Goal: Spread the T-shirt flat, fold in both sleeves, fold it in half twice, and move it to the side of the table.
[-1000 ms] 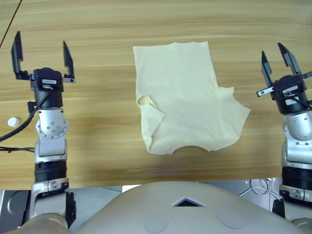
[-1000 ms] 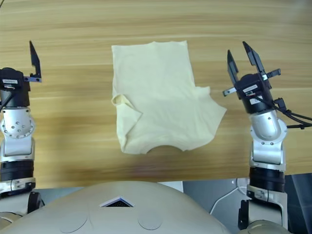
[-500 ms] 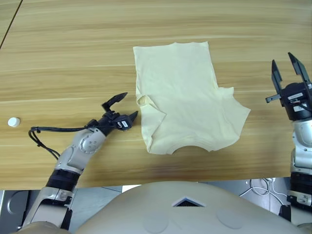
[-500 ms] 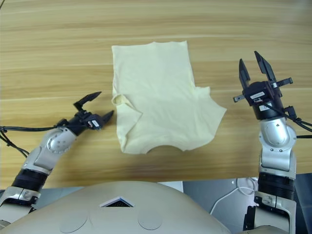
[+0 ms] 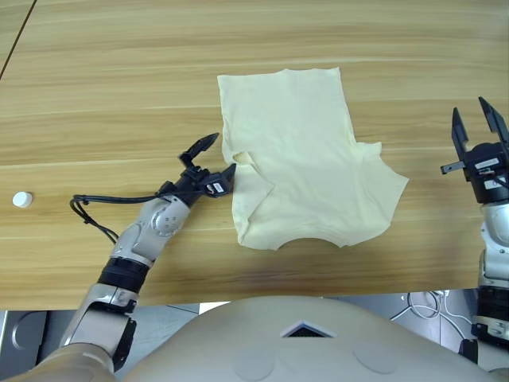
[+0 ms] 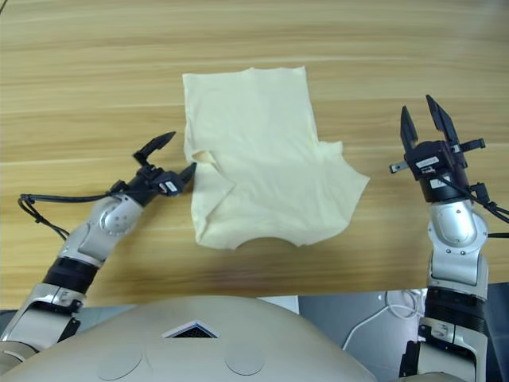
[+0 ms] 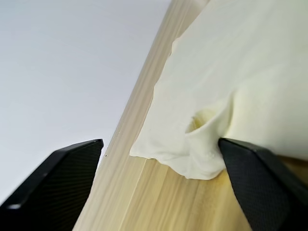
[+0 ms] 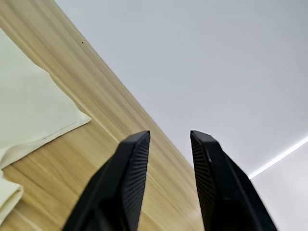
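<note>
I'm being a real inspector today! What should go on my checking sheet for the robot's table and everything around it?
Surface: wooden table with a striped grain.
Job's things: pale yellow T-shirt lies mid-table, collar toward the robot. Its left sleeve is bunched up and the other sleeve lies out flat. No half-folds yet.
Clutter: small white cap near the table's left edge.
Tools: left tool is open, low, right at the bunched sleeve. Right tool is open, about level, apart from the shirt on its right.
Cables: black cable loops on the table beside the left arm. White cable lies beyond the near edge, right side.
Surroundings: plain pale wall behind the table.
</note>
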You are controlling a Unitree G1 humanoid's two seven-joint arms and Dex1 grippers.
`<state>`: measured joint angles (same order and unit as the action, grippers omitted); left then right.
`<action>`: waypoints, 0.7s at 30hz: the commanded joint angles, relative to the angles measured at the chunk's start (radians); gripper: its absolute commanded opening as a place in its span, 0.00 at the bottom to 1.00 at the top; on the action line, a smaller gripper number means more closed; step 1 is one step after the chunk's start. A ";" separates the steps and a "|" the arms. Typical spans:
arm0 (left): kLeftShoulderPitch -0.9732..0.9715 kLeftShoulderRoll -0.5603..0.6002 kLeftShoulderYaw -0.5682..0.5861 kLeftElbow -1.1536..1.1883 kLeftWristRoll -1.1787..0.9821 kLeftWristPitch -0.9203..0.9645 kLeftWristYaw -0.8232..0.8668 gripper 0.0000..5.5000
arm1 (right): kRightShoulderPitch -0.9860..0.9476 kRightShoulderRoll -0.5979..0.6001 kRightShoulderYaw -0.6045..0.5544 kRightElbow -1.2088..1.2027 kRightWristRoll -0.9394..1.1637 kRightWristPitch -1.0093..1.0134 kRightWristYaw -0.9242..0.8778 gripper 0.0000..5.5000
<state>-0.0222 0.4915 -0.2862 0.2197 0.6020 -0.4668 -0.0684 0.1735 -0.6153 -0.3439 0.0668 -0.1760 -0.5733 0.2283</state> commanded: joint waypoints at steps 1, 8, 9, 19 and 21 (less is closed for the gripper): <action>-0.001 0.016 0.016 -0.016 0.006 0.008 0.014 0.81 | -0.023 -0.013 0.014 0.010 -0.007 -0.005 -0.004 0.29; -0.052 0.006 0.042 0.000 0.002 0.023 0.046 0.81 | -0.032 -0.016 0.023 0.014 -0.013 -0.002 -0.006 0.29; -0.068 0.007 0.037 0.016 0.004 0.021 0.045 0.81 | -0.033 -0.015 0.023 0.012 -0.014 0.000 -0.007 0.29; -0.266 -0.035 -0.120 0.272 0.045 -0.091 -0.015 0.81 | -0.058 -0.009 0.054 0.015 -0.030 0.002 -0.019 0.29; -0.275 -0.050 -0.147 0.325 0.046 -0.110 -0.022 0.81 | -0.067 -0.010 0.059 0.018 -0.031 0.003 -0.019 0.29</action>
<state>-0.2772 0.4562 -0.4047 0.4952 0.6414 -0.5606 -0.0718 0.1317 -0.6153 -0.2935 0.0822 -0.1989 -0.5726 0.2163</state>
